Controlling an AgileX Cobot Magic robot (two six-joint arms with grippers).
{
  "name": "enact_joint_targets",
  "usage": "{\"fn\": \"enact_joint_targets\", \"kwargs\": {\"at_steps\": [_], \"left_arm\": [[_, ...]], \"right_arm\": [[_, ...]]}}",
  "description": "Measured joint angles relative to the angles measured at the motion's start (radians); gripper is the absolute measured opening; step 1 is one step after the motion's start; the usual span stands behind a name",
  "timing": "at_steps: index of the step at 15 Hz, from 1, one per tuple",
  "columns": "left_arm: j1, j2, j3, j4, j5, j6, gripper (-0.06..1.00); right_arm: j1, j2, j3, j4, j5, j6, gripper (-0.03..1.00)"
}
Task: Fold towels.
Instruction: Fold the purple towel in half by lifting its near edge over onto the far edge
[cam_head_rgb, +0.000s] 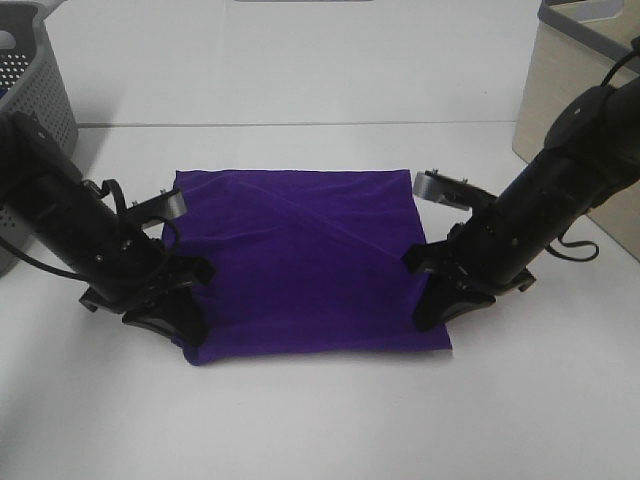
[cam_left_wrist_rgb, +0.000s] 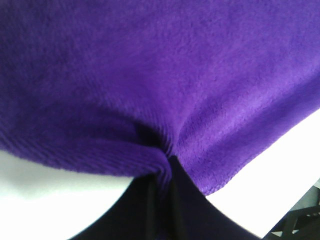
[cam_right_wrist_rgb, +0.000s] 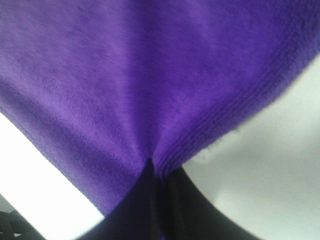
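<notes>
Wrist views: left gripper (cam_left_wrist_rgb: 162, 172) and right gripper (cam_right_wrist_rgb: 156, 172) each pinch towel (cam_head_rgb: 300, 265) near its front corners; lift evenly, match far edge.

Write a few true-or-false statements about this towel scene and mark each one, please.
1. The towel lies spread open on the table. True.
2. The left pincer hangs open over the towel's middle. False: it is shut on the near left corner.
3. The right pincer is shut on the near right corner. True.
4. The towel is folded in half. False: it lies unfolded.
5. A grey basket stands at the far left. True.
</notes>
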Motion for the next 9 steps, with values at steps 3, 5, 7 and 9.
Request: {"fn": "enact_joint_targets", "kwargs": {"at_steps": [3,5,7,9], "left_arm": [[-0.002,-0.106,-0.016,0.005,-0.026,-0.009,0.00],[-0.002,-0.130,-0.135,0.016,-0.040,-0.044,0.00],[0.005,-0.090,-0.252,0.035,-0.059,-0.049,0.00],[0.010,-0.028,-0.358,0.064,-0.066,-0.049,0.00]], "right_arm": [[0.000,-0.111,-0.056,-0.013,0.004,0.012,0.03],[0.000,-0.099,-0.216,-0.065,0.009,0.066,0.03],[0.000,-0.051,-0.339,-0.111,-0.004,0.096,0.03],[0.000,0.007,-0.465,-0.172,-0.026,0.151,0.03]]}}
